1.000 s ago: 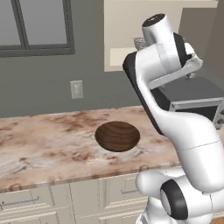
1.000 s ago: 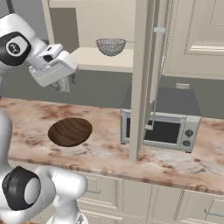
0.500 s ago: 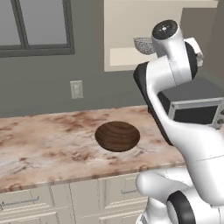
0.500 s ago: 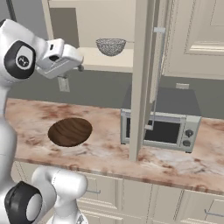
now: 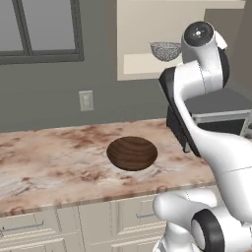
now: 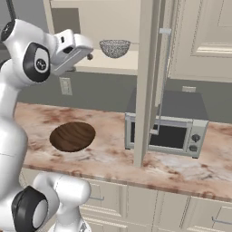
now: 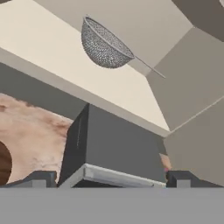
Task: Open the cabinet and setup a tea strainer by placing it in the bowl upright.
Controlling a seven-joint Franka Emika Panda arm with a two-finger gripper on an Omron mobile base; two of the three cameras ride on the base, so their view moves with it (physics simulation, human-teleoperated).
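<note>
gripper (image 6: 88, 55) risen toward shelf | jaws unclear | tea strainer (image 6: 114, 47) upright, rim up

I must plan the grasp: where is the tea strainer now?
The tea strainer sits upright on the open cabinet shelf, above the microwave, right of the gripper.

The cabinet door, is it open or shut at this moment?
Open. The cabinet door stands swung out edge-on over the microwave, and the tea strainer sits in plain sight on the inside shelf.
</note>
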